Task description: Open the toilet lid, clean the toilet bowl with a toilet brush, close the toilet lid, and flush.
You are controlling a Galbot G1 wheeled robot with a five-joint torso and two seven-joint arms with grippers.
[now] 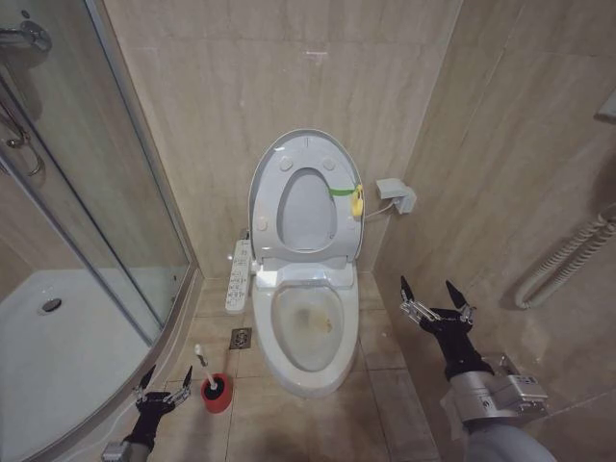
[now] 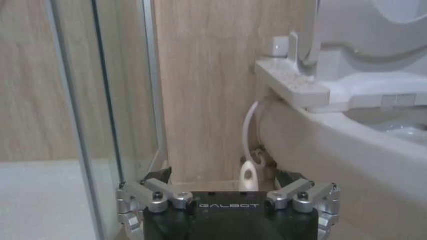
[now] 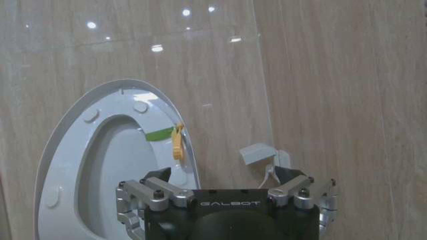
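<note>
The toilet brush (image 1: 205,371) stands upright in its small red holder (image 1: 218,395) on the tiled floor (image 1: 385,395), just beside the left flank of the toilet bowl (image 1: 306,332) and near the floor drain (image 1: 241,338). Only its thin white handle rises clear of the cup; the bristle head sits down inside. I judge it light and stiff, a slim, smooth stick that could twist or slip between metal fingertips, so the hold to take is on the bare handle above the cup's rim, squarely across it, lifting straight up so the light holder is not dragged over.

My left gripper (image 1: 164,383) hangs low near the floor, just beside the holder on its shower side, fingers spread apart and holding nothing. From its wrist camera I look along the bowl's outer wall toward the white water hose (image 2: 249,145) at the back wall.

The toilet lid (image 1: 306,197) is already up, leaning against the wall with the seat raised against it, a yellow tag (image 1: 357,202) and green strip at its right edge. The bowl lies open, brownish stains showing in the basin.

My right gripper (image 1: 435,300) is raised at the toilet's right side, well apart from the bowl, fingers open and empty, facing the lifted lid. The glass shower enclosure (image 1: 87,192) stands on my left.
</note>
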